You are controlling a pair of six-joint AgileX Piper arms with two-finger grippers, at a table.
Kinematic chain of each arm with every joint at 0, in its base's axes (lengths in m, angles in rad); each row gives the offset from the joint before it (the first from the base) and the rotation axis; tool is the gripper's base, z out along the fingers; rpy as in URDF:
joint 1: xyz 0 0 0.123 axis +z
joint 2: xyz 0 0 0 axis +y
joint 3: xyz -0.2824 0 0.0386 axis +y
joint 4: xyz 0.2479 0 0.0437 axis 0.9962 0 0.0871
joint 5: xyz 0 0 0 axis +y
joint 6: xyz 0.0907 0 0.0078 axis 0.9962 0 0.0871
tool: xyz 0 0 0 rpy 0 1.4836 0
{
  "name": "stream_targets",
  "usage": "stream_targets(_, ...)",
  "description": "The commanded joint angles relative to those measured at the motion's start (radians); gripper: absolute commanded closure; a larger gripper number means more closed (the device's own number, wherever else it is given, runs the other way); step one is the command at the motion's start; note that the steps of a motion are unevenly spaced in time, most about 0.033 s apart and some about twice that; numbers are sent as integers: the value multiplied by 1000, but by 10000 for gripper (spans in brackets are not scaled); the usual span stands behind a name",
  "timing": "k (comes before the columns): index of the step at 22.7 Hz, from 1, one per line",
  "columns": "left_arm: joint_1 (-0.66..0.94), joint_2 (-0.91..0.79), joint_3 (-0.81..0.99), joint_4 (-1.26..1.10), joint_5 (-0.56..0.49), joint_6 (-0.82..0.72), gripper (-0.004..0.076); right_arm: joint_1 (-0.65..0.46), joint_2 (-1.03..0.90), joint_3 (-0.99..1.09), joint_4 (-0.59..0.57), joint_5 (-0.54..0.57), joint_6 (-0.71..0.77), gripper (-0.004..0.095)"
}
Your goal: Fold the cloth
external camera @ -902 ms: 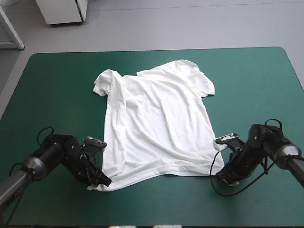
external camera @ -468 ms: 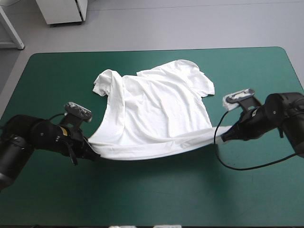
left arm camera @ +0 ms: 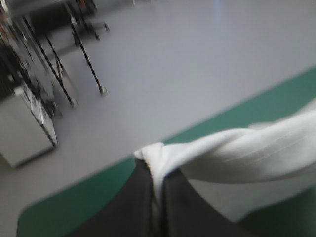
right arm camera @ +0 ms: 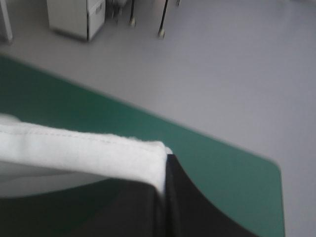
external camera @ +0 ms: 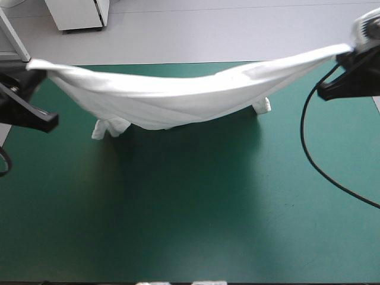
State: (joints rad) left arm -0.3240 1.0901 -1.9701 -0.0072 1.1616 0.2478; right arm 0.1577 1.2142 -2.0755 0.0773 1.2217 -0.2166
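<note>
1. T-shirt [external camera: 178, 98] hangs in the air over the far half of the bench [external camera: 190, 214], stretched sideways between the two grippers. We see it as a long white band, high at both ends and sagging in the middle.
2. We find the left gripper [left arm camera: 157, 170] raised near the bench's left edge. Its black fingers [left arm camera: 126, 210] are all but closed, pinching one bunched corner of the white cloth, which rises out of the narrow seam between them and trails away toward the middle of the bench.
3. We find the right gripper [right arm camera: 165, 165] raised near the bench's far right corner. Its black fingers [right arm camera: 202, 207] are likewise nearly together, clamping the other corner, and a hemmed edge with a line of stitching runs off from the fingertips.
4. Below the sagging band we make out two sleeve ends, the left sleeve [external camera: 110, 127] and the right sleeve [external camera: 262, 107], as the lowest parts of the garment. They sit at or just above the teal-green cover [external camera: 285, 237], and we cannot tell whether they touch it.
5. A soft shadow lies on the cover under the hanging cloth.
</note>
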Motion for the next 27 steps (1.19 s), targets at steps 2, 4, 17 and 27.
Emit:
stream_targets(2, -6, 65, -255, -18, -168, 5, 733, 0, 21, -248, -10, -176, 7, 921)
stream_targets(4, -6, 95, -338, -54, -217, 18, 733, 0, 41, -334, -10, -233, 11, 921)
stream_targets(17, -6, 289, -453, -30, -615, 112, 733, -4, 254, -471, -129, -582, 127, 921)
stream_targets(27, 33, 708, -618, 7, -1152, 92, 733, -202, 595, -643, -3, -948, 153, 921)
